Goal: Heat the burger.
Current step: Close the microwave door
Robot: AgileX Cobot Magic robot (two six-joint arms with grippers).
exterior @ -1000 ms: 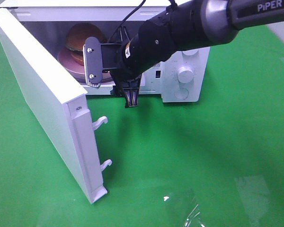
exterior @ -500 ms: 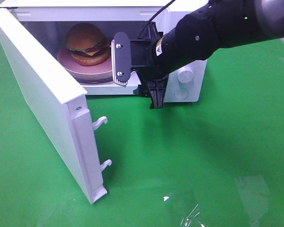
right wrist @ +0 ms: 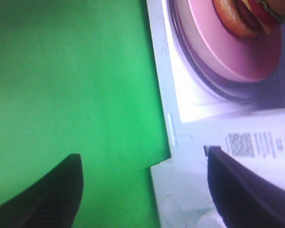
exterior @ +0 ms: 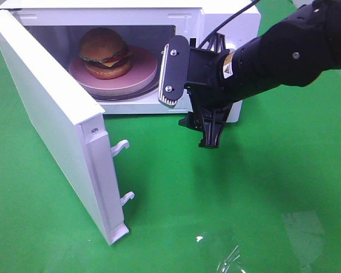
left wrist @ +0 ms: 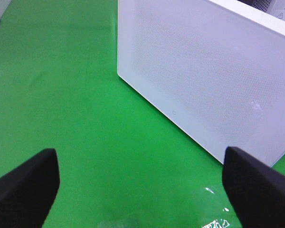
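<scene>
Right gripper [exterior: 210, 135] is hanging in front of the microwave [exterior: 184, 20], just off the lower right corner of the opening, tips pointing down at the green counter [exterior: 261, 205]. The wrist view shows its two fingers [right wrist: 42, 194] spread wide with just counter and microwave edge behind them, so it's got hold of nothing. Left gripper [left wrist: 142, 190] is the same deal, spread far apart and empty, sitting low over the counter and facing the outside of the door [left wrist: 204, 80]. That door is swung wide open to the left. The burger [exterior: 104, 52] is inside the microwave, sitting on the pink plate [exterior: 142, 77], a bit toward the plate's left side, well apart from both grippers
</scene>
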